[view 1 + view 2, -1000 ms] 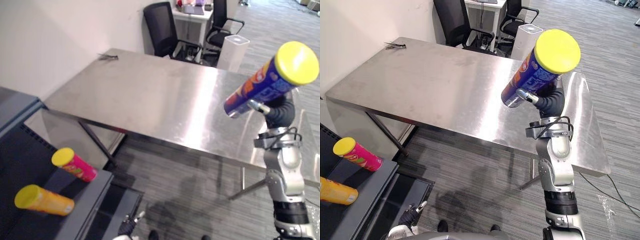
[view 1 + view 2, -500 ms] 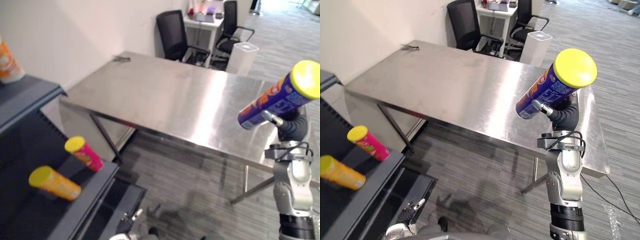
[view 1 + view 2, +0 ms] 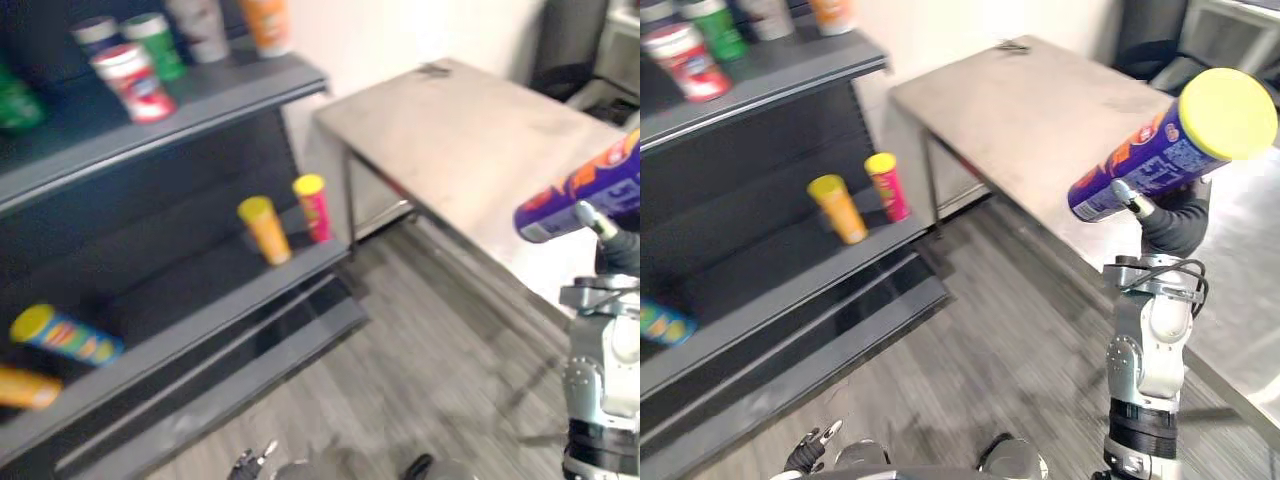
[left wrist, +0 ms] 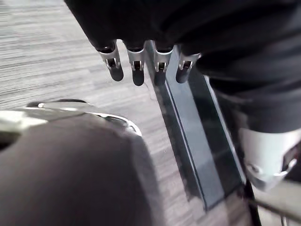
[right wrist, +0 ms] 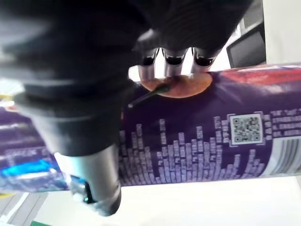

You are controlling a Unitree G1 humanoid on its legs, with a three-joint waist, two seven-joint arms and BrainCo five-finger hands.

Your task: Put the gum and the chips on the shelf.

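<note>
the chips point(image 3: 1168, 150), a purple tube with a yellow lid, are up in the air in the right hand point(image 3: 1172, 224), above the near edge of the table point(image 3: 1050, 105) and not yet on the shelf point(image 3: 215, 325). the tube is tilted, with the lid end high and toward the robot and the base end lower, on the shelf side. gripped around its middle like that, it seems ready to go base-first onto a board. in the right wrist view the fingers point(image 5: 173, 57) curl over one side of the tube and the thumb point(image 5: 94, 179) comes round the other, so the hand is clamped on the tube's body rather than just propping it. the shelf stands to the robot's left, well apart from the tube. its middle board carries a yellow can point(image 3: 265, 230) and a pink can point(image 3: 313, 208) side by side near the right end, and a blue can point(image 3: 65, 335) and an orange can stand upright further left. the bare board between them looks like the likely spot. the top board holds small tubs point(image 3: 130, 80), and i cannot tell whether any of them is the gum. the left hand point(image 4: 137, 66) hangs low over the floor with its fingers straight and a little apart, holding nothing, out of the way of the carry.
</note>
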